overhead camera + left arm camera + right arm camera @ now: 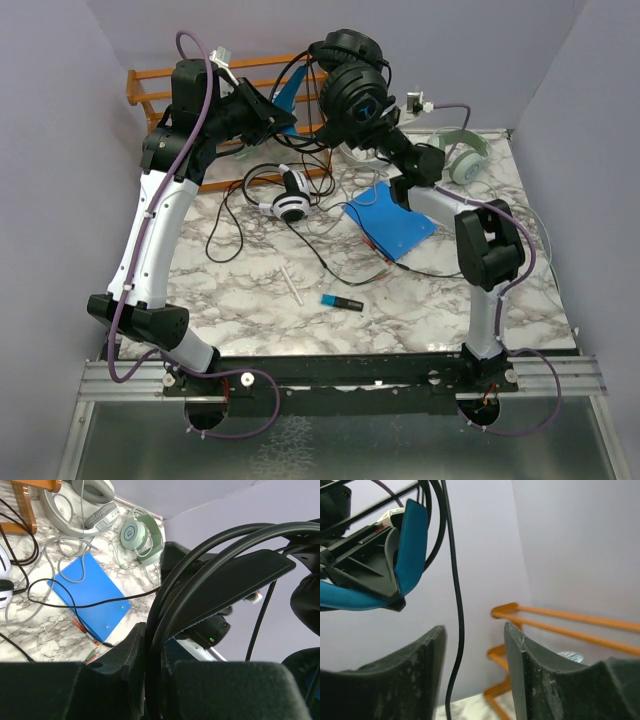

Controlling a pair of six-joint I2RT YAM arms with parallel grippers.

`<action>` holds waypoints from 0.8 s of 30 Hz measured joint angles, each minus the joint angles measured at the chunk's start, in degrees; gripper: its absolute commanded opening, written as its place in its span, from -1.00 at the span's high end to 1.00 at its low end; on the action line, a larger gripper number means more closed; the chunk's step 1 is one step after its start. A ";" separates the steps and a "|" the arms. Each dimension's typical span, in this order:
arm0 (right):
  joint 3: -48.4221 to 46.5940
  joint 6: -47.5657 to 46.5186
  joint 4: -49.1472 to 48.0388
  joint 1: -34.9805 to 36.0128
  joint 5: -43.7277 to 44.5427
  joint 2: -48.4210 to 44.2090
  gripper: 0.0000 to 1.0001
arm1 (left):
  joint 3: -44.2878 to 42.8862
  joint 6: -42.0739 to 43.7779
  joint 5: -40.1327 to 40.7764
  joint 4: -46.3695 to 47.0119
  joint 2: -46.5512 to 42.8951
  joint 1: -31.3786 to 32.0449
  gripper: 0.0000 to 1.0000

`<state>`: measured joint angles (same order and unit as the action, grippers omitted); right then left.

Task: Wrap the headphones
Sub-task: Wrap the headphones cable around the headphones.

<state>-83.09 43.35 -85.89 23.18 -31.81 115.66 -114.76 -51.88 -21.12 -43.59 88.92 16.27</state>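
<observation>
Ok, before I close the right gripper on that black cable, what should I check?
1. Left gripper shut on the black headphones at the headband: ok.
2. Right gripper open, black cable between its fingers: ok.
3. Cable centred in the gap: not ok, it hangs nearer one finger.
4. Cable's lower run free of other cords on the table: cannot tell.
5. White-and-black headphones and pale headphones lying on the table, away from both grippers: ok.
</observation>
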 measured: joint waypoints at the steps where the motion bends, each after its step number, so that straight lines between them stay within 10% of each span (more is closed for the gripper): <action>1: 0.02 0.96 0.04 0.07 -0.52 0.72 0.19 | 0.00 0.00 -0.04 0.00 0.00 -0.02 1.00; 8: 7.72 4.00 -0.20 1.36 -2.80 0.04 0.84 | -0.66 0.02 -0.11 0.00 0.00 0.00 1.00; 24: 39.39 6.34 -0.90 10.27 -3.80 -21.35 0.73 | 1.11 2.05 -0.02 0.28 -0.13 1.51 1.00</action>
<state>-43.70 49.69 -86.78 33.45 -35.62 94.30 -113.65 -49.82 -21.15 -43.31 88.79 17.78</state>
